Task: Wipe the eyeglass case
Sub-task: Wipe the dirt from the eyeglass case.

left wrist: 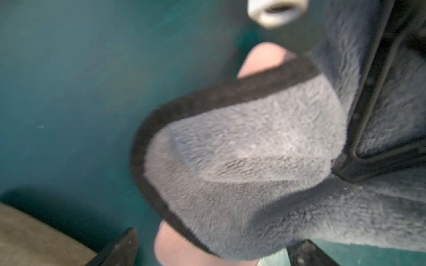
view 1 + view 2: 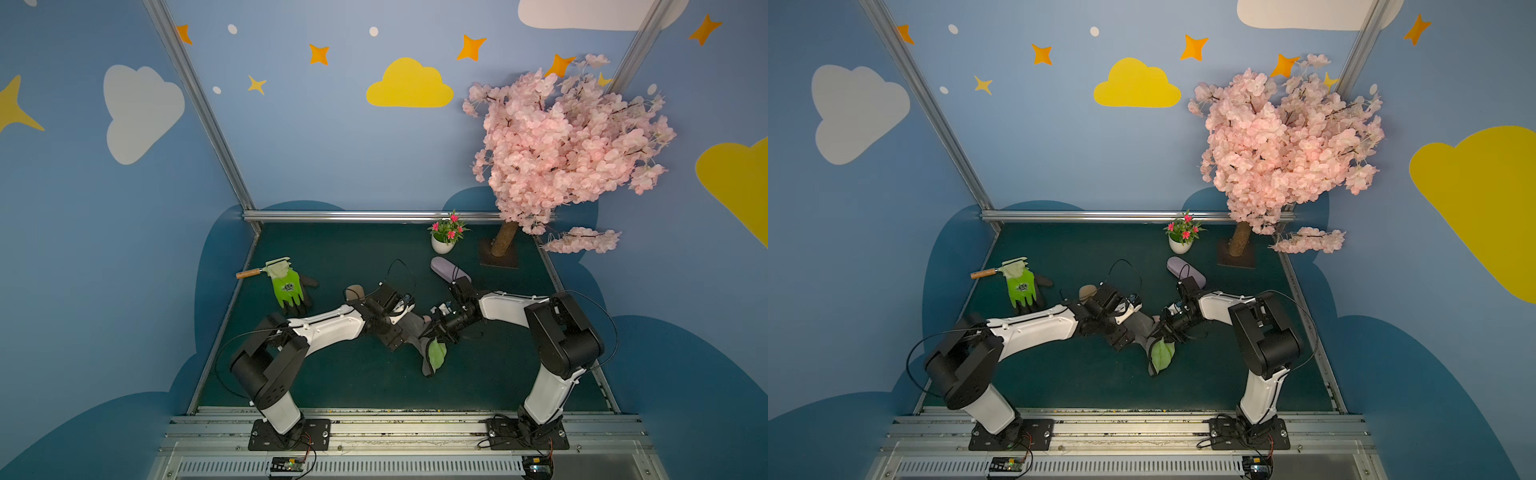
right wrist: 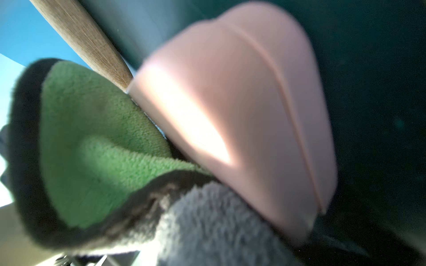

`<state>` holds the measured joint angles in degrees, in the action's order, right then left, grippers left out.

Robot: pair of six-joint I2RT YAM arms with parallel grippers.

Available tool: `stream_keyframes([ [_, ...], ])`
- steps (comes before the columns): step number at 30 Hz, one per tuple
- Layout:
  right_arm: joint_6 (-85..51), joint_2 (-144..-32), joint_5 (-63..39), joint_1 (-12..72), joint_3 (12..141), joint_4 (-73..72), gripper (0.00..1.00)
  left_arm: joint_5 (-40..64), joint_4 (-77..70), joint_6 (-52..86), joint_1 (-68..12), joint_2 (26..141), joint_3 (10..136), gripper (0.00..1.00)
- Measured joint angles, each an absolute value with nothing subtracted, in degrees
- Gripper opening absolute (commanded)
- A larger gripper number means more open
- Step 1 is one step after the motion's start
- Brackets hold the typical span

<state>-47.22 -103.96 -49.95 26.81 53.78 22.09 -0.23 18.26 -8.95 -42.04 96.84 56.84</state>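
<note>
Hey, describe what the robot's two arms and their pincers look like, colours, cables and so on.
Both arms match. The left arm and right arm have smooth white shells between chunky black joint housings, and each is bolted to one of the black base plates. A thin black cable loops alongside each arm. The left pincer and right pincer are black and angular. No markings are legible.

Front mat (image 2: 332, 386) open; cloth (image 2: 436, 353) mid-mat, glove (image 2: 287, 286), flowerpot (image 2: 442, 245), tree (image 2: 504, 240) obstruct.
</note>
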Motion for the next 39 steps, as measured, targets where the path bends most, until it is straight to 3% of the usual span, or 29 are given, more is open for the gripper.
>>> stream_keyframes([
  [13,-48.3,-100.8,-42.8,30.0,63.2,23.6,0.0,1.0,25.2,-14.1,-41.3,100.3,58.8,0.98],
  [19,-48.6,-105.9,-46.1,27.7,58.9,23.2,0.0,-2.4,23.6,-16.4,-41.4,100.8,58.3,0.94],
  [24,-47.5,-107.1,-49.1,26.5,58.8,22.9,0.0,-3.6,22.2,-16.6,-42.4,100.7,58.4,0.98],
  [28,-47.5,-107.4,-49.8,26.4,58.8,22.8,0.0,-1.7,18.7,-15.4,-42.7,99.8,57.9,0.97],
  [32,-47.5,-107.4,-49.9,26.3,58.8,22.8,0.0,-0.4,17.7,-14.3,-42.8,101.4,59.0,0.85],
  [39,-43.6,-107.5,-49.6,22.6,59.5,25.6,0.0,0.7,16.4,-12.8,-43.4,103.4,59.2,0.44],
])
